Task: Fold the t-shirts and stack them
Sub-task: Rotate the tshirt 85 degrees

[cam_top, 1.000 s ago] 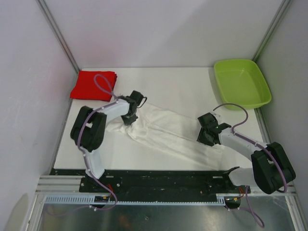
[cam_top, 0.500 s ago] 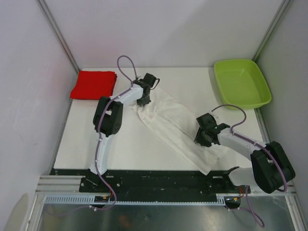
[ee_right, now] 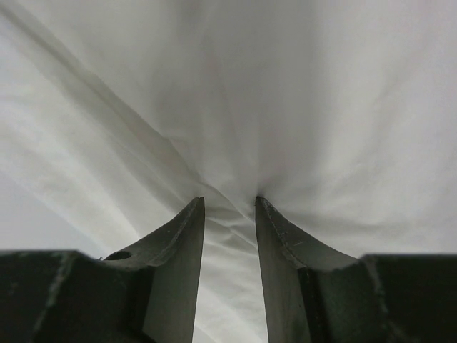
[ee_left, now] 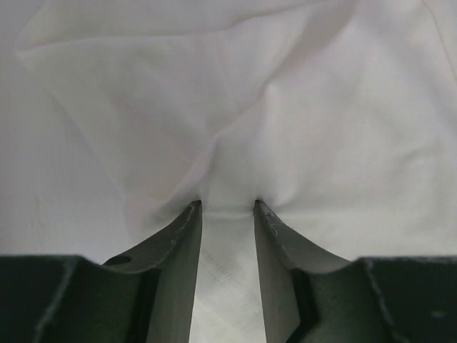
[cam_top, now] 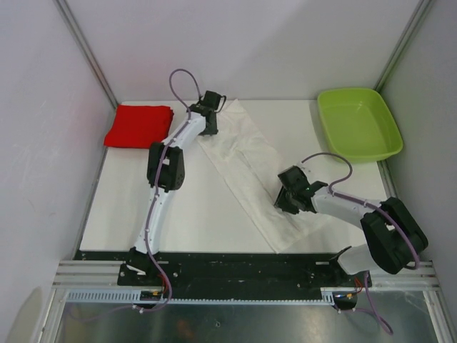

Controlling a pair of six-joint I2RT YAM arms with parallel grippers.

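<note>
- As the white t-shirt (cam_top: 246, 168) is shifted under two part-open grippers, it lies on the table (cam_top: 143, 207) as a long narrow band. It runs slantwise from the far middle towards the near right.
- It looks folded lengthwise once or more, and I judge it is being shifted so that the layers lie flat before the next fold. No print shows on the side that faces up.
- The red t-shirt (cam_top: 138, 126) rests in the far left corner as a neat square, well apart from the white one. I take it as finished and waiting there as the bottom of the stack.
- The left hand (ee_left: 227, 207) is at the far end of the band. Its fingers stand narrow, with cloth gathered into the gap and creases running towards the tips. I cannot tell if it grips the cloth firmly or is letting it go.
- The right hand (ee_right: 230, 200) is near the other end. Its fingers are also narrow, and they press on the white cloth without pinching it, so the folds pull towards them.
- Probably the ends are being shifted so that the band can be laid straight, then doubled over.
- The green tray (cam_top: 357, 125) stands in the far right corner, away from both shirts, and plays no part in this step.
</note>
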